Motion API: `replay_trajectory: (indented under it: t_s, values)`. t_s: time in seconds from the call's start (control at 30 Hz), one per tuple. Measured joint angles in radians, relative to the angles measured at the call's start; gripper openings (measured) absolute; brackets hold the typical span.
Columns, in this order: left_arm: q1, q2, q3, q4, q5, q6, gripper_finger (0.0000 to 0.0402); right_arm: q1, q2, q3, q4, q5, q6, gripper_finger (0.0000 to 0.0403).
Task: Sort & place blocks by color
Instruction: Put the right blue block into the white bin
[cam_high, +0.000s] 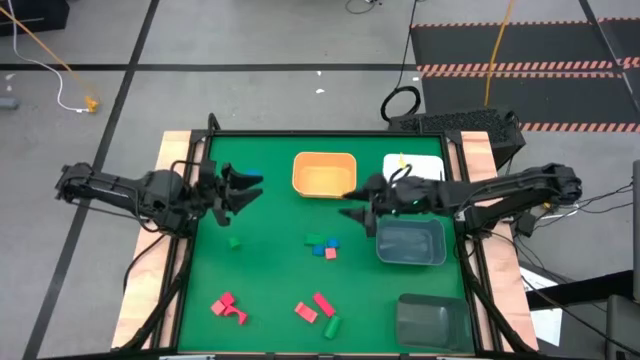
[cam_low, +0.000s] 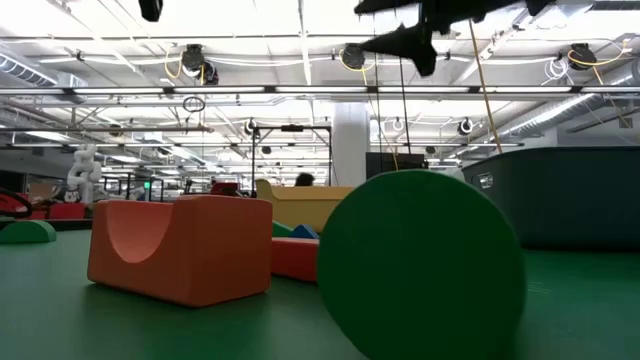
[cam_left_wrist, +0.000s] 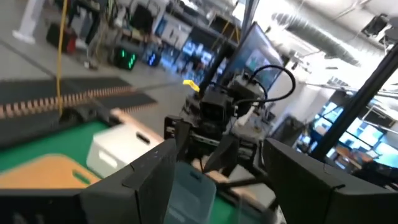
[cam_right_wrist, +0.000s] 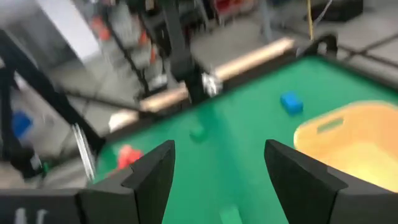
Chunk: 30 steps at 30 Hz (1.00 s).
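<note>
Hovering mid-frame above the green desk (cam_high: 270, 260): my left gripper (cam_high: 250, 190) and right gripper (cam_high: 352, 203), both spread, empty. Blocks (cam_high: 322, 246) scattered centre and lower frame; one blue block (cam_high: 252, 176) upper left.

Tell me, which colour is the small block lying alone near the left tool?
Green. The small block shows best in the high view, on the table mat just below the left tool.

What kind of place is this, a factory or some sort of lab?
Probably a robotics lab or workshop hall: a green table with toy blocks and bins, two robot arms above it, cables across a concrete floor, and exposed ceiling pipes.
</note>
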Motion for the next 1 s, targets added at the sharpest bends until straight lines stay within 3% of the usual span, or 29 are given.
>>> replay_trajectory:
  t_s: [0.27,0.67,1.0]
  values:
    - [-0.079,0.021,0.000,-0.103,0.002,-0.116,0.0241,0.088,0.143,0.000,-0.035,-0.003,-0.101,0.0242]
    - [-0.175,0.160,0.000,-0.097,0.001,-0.226,0.0241,0.147,0.304,-0.001,-0.030,0.003,-0.298,0.0242]
    - [-0.212,0.189,0.000,0.092,-0.008,-0.221,0.0241,0.124,0.412,-0.001,-0.043,0.031,-0.340,0.0242]
